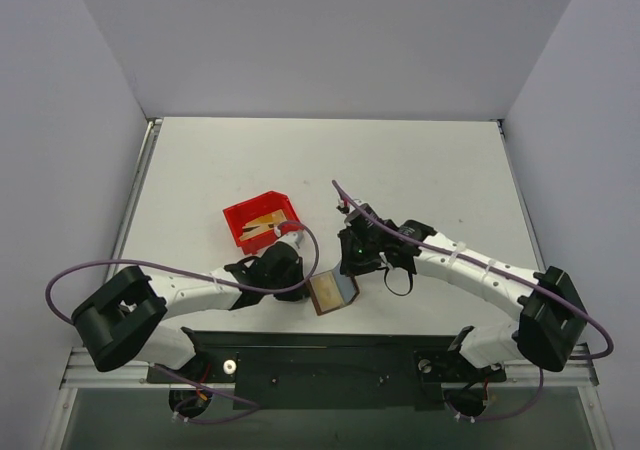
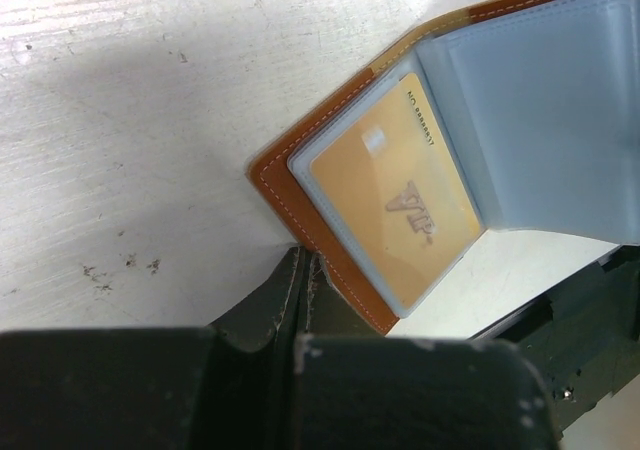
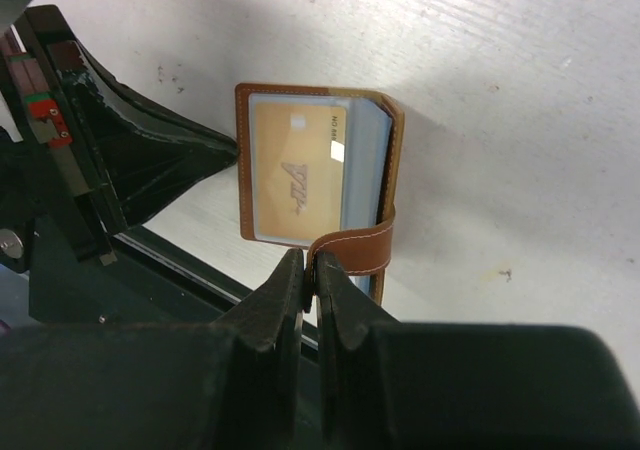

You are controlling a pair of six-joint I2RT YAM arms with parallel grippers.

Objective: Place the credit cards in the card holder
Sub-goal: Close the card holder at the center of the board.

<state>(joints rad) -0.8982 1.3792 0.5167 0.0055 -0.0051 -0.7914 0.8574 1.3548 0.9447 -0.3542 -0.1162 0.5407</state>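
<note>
The card holder lies open near the table's front edge, brown outside with light blue pockets. One gold credit card sits in its left pocket, also visible in the right wrist view. My right gripper is shut on the holder's brown snap tab, which curls back to its tips. My left gripper is shut, its tips against the brown cover's edge; no leather shows between its fingers. From above, the left gripper and the right gripper flank the holder. More credit cards lie in a red bin.
The red plastic bin stands just behind the left gripper. The black mounting plate runs along the table's near edge, close below the holder. A dark cable loop hangs off the right arm.
</note>
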